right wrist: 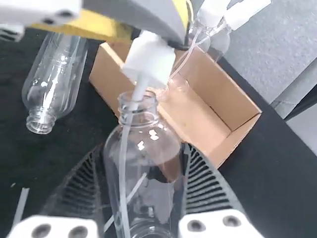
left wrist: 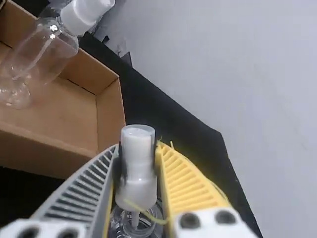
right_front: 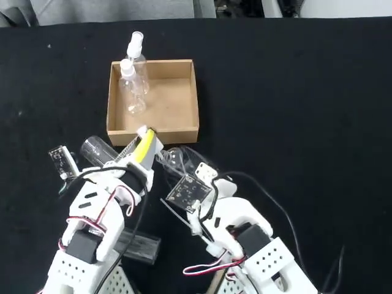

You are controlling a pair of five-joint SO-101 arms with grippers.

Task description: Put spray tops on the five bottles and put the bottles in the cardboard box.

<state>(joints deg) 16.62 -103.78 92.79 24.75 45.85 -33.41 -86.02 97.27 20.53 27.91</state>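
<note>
My left gripper is shut on a white spray top, its fingers close to the front wall of the cardboard box. The top hangs just above the open neck of a clear bottle, with its thin tube running down inside. My right gripper is shut on that bottle, tilted toward the box. In the high view the two grippers meet at the box's front edge, left gripper beside right gripper. Two capped bottles stand in the box's far left corner.
An uncapped clear bottle lies on the black table to the left of my left gripper, seen also as the lying bottle. A clear bottle lies between the arm bases. The box floor is bare on its right side.
</note>
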